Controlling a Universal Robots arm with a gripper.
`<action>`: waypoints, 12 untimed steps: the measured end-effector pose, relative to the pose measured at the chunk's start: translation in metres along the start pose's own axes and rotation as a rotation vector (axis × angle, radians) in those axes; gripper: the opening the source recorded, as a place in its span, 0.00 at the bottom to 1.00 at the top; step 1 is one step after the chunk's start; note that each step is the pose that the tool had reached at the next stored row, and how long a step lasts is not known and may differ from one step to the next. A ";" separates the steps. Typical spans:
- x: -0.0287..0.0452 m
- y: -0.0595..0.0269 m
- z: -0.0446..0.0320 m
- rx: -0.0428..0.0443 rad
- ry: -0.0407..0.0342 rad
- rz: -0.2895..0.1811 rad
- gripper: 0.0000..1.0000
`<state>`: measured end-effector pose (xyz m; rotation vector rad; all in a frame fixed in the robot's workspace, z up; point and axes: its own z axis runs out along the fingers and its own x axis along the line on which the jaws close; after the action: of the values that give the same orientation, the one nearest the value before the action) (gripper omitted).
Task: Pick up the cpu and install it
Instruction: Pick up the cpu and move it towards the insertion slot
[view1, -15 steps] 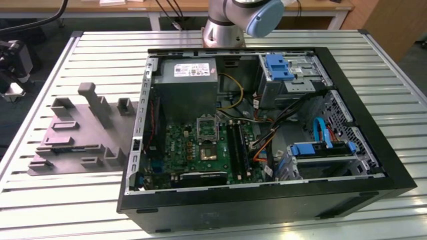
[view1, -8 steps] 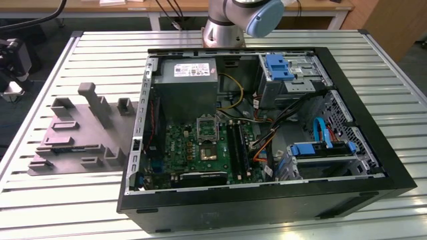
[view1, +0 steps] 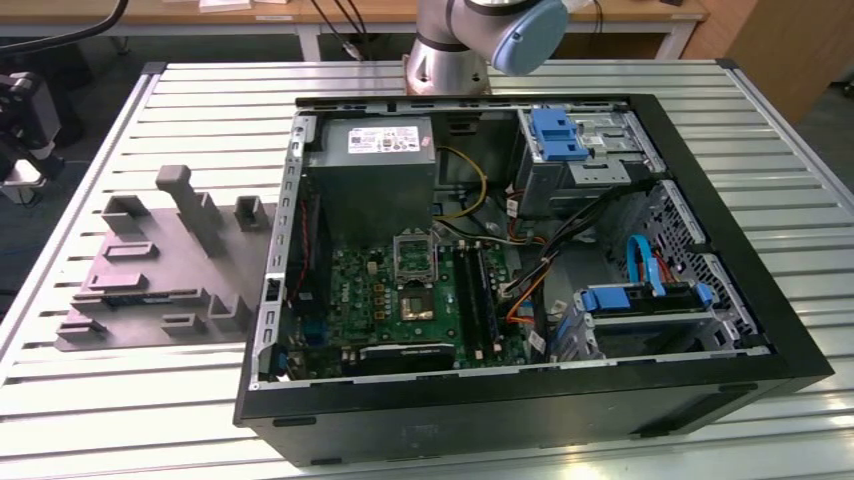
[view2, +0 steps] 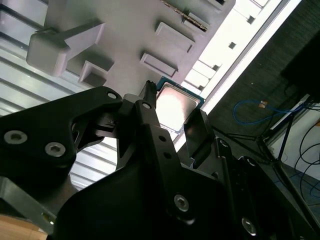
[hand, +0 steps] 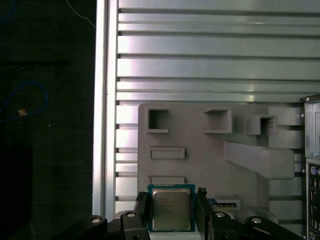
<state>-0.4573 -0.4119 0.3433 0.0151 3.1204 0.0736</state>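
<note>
Silvery cpu edges in gripper, above tray

A table of pale, ribbed metal slats spreads across the exterior view, and light glances off its ridges. Behind it, along the top of the frame, stands a wooden desk on white legs, with black cables hanging below its top. At the upper right rises a light wooden panel. Past the table's edge rail, the first wrist view shows a dark floor where a loose blue cable lies. The slats there gleam brightly.
</note>
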 end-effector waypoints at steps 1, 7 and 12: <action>0.0000 0.0000 -0.0006 0.0001 0.0000 0.000 0.47; -0.0001 0.0002 -0.0043 0.0000 0.0000 0.000 0.47; -0.0001 0.0004 -0.0074 0.0001 0.0001 0.000 0.47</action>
<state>-0.4573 -0.4119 0.3507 0.0152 3.1205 0.0735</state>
